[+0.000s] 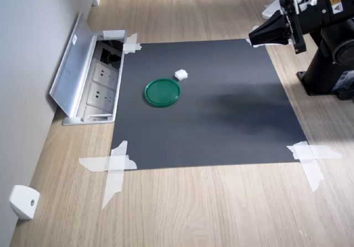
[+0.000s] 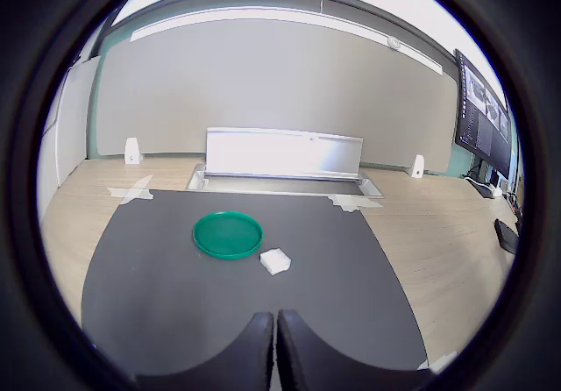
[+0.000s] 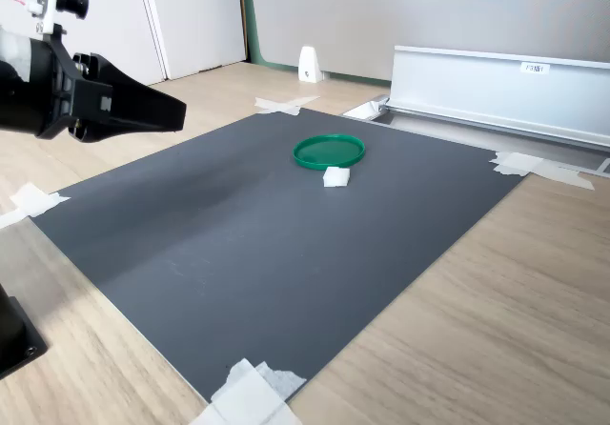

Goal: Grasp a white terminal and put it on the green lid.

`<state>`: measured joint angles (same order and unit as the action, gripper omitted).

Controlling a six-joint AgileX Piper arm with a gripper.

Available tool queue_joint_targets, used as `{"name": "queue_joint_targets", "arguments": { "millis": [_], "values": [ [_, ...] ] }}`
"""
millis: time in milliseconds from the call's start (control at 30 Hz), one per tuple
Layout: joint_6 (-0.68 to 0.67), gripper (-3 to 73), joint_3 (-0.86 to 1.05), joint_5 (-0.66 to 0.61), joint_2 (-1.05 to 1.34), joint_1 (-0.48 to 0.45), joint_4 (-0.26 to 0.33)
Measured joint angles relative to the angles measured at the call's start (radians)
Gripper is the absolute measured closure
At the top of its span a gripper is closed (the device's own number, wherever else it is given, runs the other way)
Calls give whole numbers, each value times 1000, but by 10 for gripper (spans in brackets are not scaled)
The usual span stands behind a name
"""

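The green lid (image 1: 162, 92) (image 2: 228, 234) (image 3: 329, 151) lies flat on the black mat (image 1: 221, 119). The white terminal (image 1: 181, 75) (image 2: 275, 261) (image 3: 335, 177) rests on the mat right beside the lid's rim, not on it. My gripper (image 1: 251, 38) (image 2: 275, 343) (image 3: 179, 115) hangs in the air over the mat's edge, well away from both, at the first exterior view's upper right. Its fingers are pressed together with nothing between them.
An open floor socket box with a raised metal cover (image 1: 83, 75) (image 3: 496, 87) borders the mat beyond the lid. White tape strips (image 1: 113, 166) hold the mat's corners. White wedge blocks (image 1: 23, 201) (image 3: 308, 65) stand by the wall. The arm's base (image 1: 332, 64) stands off the mat.
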<state>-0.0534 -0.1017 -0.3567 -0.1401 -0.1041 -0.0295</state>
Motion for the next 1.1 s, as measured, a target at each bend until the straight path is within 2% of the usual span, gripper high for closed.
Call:
{"name": "queue_joint_targets", "arguments": {
  "millis": [367,533,700,867,1100],
  "values": [
    [0,703,-10,2,0,0,-2],
    [0,703,-106,5,-28,0,-2],
    [0,703,-215,-7,-156,0,-2],
    [0,703,-333,-108,-342,0,-3],
    [0,703,-497,-296,-590,0,-36]
  ]
}}
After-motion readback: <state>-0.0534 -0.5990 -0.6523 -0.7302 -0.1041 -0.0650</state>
